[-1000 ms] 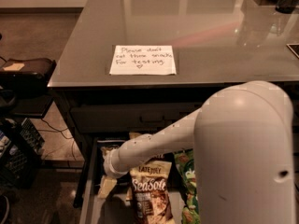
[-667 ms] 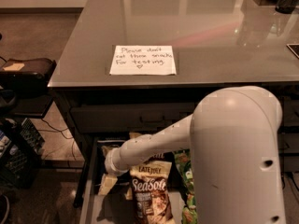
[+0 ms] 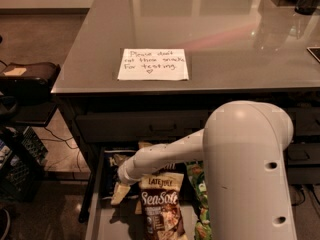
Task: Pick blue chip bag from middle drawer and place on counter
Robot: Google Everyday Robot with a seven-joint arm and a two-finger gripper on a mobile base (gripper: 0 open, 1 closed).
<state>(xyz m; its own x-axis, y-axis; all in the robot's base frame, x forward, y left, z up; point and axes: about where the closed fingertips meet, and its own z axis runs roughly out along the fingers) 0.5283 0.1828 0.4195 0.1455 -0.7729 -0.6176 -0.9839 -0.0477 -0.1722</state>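
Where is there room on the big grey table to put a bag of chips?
The counter is bare all round the paper note, widest to its right and behind it. The middle drawer is crowded: the gripper hangs beside the Sea Salt bag, with bare floor only at the front left.

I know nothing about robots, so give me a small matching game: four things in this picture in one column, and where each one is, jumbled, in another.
Things:
1. gripper
2. white note
3. Sea Salt bag
4. green bag

Places:
A. on the counter
B. centre of the open middle drawer
C. right side of the drawer
D. left side of the drawer, at the blue chip bag

Pairs: 1-D, 2-A, 3-B, 4-C
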